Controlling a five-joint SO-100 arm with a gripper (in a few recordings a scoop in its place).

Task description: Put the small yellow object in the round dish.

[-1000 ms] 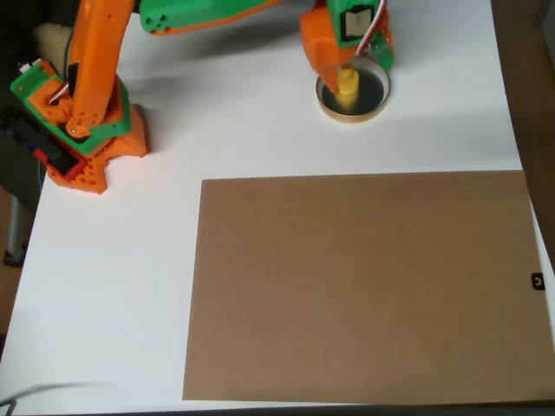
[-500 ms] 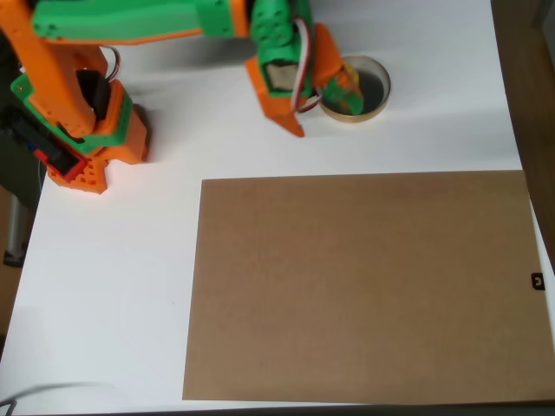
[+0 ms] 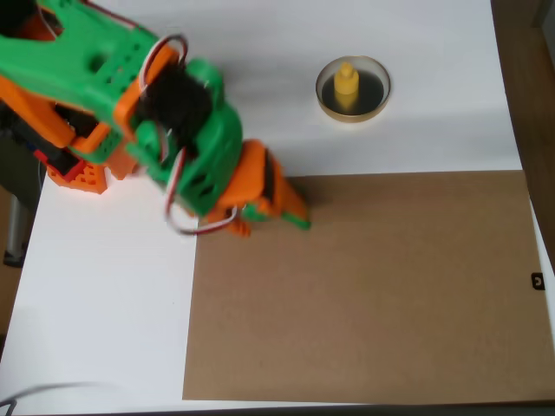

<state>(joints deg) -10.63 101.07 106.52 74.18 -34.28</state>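
Overhead view: the orange-and-green arm reaches in from the left, its gripper over the upper left corner of the brown board; blur hides whether its fingers are spread or pressed together. Well apart, upper right, the small yellow object stands upright inside the round dish on the white table.
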